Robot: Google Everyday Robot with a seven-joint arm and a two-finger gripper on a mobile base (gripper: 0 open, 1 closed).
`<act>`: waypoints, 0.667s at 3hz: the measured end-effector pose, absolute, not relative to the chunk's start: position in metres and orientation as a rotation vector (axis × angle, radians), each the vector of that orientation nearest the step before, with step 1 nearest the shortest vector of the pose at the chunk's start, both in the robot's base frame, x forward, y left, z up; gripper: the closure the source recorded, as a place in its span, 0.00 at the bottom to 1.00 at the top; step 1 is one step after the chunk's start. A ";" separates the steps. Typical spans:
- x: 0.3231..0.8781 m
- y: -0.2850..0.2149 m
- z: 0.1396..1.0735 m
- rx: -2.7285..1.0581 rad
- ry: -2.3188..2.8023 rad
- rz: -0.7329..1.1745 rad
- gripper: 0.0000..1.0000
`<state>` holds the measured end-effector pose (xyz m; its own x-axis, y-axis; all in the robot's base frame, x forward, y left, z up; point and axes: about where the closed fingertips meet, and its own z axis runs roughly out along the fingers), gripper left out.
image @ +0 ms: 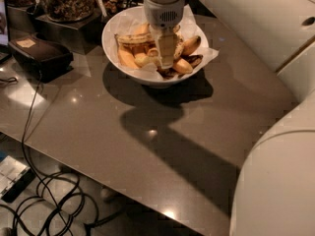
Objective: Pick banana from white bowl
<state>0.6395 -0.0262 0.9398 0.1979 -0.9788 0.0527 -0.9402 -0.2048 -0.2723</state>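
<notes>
Here we have the grey table [162, 151], with the white bowl [109, 47] near its far edge. The gripper [166, 59] is down inside the bowl; whether it grips anything, we cannot tell. The banana [145, 58] lies just beside it. We judge the grasp is still being set up; next comes a firm hold, then a straight lift.

White bowl [142, 79] — one, upper centre. Bananas [127, 58] — at least five in view, inside it. Gripper [166, 63] — one, upper centre, over the bowl. Dark box [39, 55] — one, upper left.
</notes>
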 end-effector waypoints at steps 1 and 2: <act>0.640 -0.026 0.938 -2.290 1.856 -0.313 0.38; 0.640 -0.025 0.934 -2.297 1.856 -0.302 0.48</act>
<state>0.6399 -0.0253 0.9340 0.2038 -0.9778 0.0488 -0.9427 -0.2095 -0.2596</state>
